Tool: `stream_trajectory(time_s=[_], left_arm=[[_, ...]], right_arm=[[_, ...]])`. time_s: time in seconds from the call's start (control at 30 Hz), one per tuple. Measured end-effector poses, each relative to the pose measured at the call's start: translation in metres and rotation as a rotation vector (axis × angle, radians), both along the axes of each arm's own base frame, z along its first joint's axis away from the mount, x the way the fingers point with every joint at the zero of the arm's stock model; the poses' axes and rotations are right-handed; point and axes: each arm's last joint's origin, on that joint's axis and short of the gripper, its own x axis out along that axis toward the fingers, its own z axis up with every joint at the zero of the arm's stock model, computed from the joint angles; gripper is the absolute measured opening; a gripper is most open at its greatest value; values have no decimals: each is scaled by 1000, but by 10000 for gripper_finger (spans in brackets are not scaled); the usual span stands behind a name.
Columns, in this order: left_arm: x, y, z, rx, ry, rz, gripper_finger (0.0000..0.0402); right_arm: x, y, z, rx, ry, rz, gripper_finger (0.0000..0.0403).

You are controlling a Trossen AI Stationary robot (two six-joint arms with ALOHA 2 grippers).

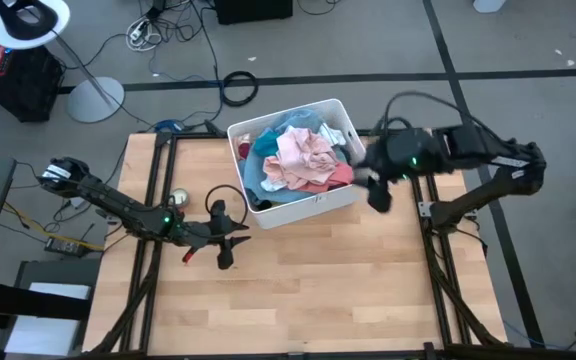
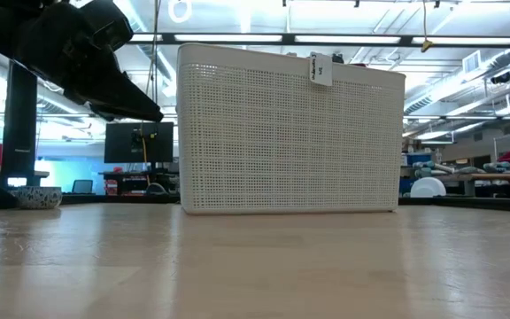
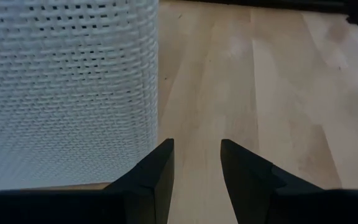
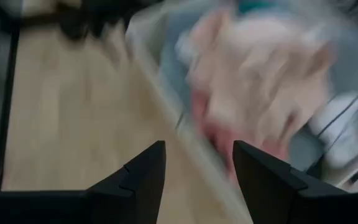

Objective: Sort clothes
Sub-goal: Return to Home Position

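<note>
**Q:** From above, what worries you?

**A:** My right claw [image 1: 375,188] hangs just beside the right-hand wall of the white bin [image 1: 308,206], centre-right of frame. Its jaws are apart and empty. The clothes [image 1: 303,158] are heaped inside the bin, with pink ones on top reaching the rim. If I swing that arm home low, I judge it could knock the bin or catch a pink fold and drag it out.

**Q:** And the other arm?

**A:** My left claw [image 1: 228,236] sits low over the desk [image 1: 318,290], left of the bin, also apart with nothing in it. The cables [image 1: 240,87] and a stand [image 1: 93,95] lie on the floor at the top of frame, well apart from me.

**Q:** Level with the desk?

**A:** The bin's mesh wall fills the middle and a dark arm part [image 2: 87,53] looms at upper left. I see no garment on the wood here.

**Q:** Left wrist?

**A:** The mesh wall is close at frame left, with bare wood ahead. A sideways turn could scrape it.

**Q:** Right wrist?

**A:** Pink fabric shows at upper right, and the bin rim runs diagonally above my spread fingers [image 4: 142,180]. Lifting before turning looks safest.
</note>
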Motion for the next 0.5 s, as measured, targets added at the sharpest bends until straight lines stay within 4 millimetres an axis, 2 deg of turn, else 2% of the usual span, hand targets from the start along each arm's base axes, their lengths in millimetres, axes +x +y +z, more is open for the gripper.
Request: stream_trajectory(time_s=[0.1, 0.23, 0.33, 0.5], left_arm=[[0, 0, 0, 37, 14, -36, 136], [-3, 2, -6, 15, -12, -98, 136], [-11, 9, -20, -37, -70, -153, 136], [-25, 31, -30, -97, -209, -210, 136]], right_arm=[[-14, 13, -22, 35, 114, 57, 190], [-31, 25, -56, 155, 219, -34, 189], [-41, 32, -82, 228, 244, -119, 188], [-44, 50, -122, 255, 187, -10, 189]])
